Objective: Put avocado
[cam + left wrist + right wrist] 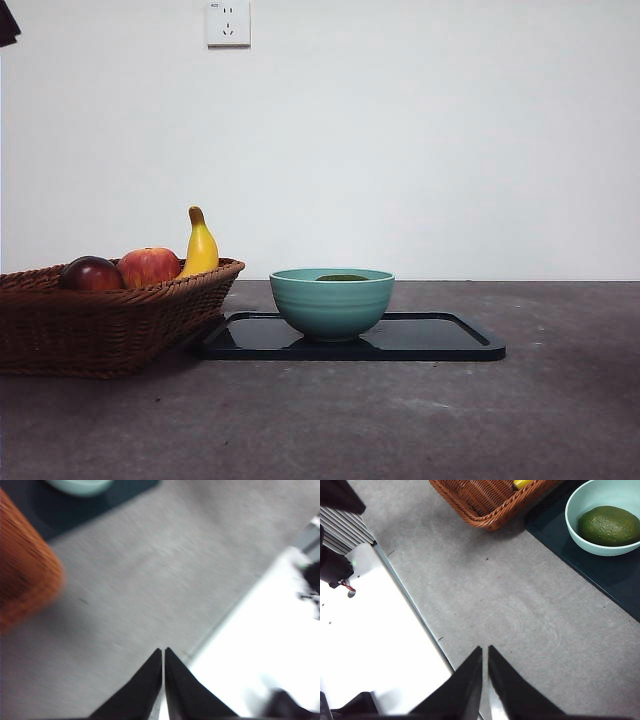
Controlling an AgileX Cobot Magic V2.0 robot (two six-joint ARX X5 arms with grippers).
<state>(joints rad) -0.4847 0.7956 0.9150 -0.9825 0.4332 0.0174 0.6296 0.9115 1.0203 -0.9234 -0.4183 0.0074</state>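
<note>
One avocado (609,525), one bowl (332,301), one tray (440,340), one basket (110,320) and two grippers are shown. Three fruits are counted in the basket: one dark red-purple round fruit (91,273), one red-yellow apple (149,266) and one banana (200,245), the last standing upright against the basket's right rim.

The avocado is seen in the right wrist view as a dull green, rounded oval with a finely pebbled skin, lying inside the pale teal bowl. In the front view only a thin dark green sliver of it (342,277) is visible above the bowl's rim. The bowl stands near the middle of the dark tray, and the tray lies just right of the wicker basket, its left end close against the basket's side.

The left gripper (163,655) is shown with its jaws pressed together, tips almost touching, nothing between them, above bare grey table (150,580); this view is blurred. The right gripper (484,654) is likewise closed to a narrow slit, empty, above the table near its edge and well apart from the bowl. A wall socket (228,22) is mounted on the far wall.
</note>
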